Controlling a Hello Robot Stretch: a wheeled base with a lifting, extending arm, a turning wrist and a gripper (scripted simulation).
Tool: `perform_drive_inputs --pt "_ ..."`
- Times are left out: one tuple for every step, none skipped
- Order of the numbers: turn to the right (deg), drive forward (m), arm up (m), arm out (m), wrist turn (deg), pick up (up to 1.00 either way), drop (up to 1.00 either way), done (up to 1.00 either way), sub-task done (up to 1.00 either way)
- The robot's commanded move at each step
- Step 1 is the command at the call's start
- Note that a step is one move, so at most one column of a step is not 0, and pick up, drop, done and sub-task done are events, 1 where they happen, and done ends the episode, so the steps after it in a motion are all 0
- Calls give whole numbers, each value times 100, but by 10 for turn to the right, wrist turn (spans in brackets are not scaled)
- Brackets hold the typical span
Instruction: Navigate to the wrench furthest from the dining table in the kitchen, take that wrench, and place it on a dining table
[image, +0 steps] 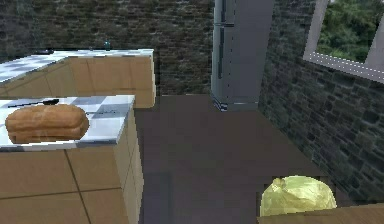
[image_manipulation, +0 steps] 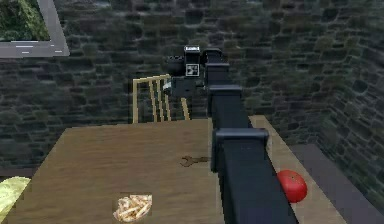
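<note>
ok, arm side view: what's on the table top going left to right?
On the table: pale crumpled thing → small dark thing, perhaps the wrench → arm bar → red round thing.

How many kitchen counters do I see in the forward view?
2. The near counter at the forward view's left bears a bread loaf; the far counter stands by the brick wall. Others may be hidden.
</note>
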Motion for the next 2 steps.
perform_drive_inputs --pt "0 0 0 -8 0 0 0 0 0" --pt "0 0 0 0 0 0 0 100 0"
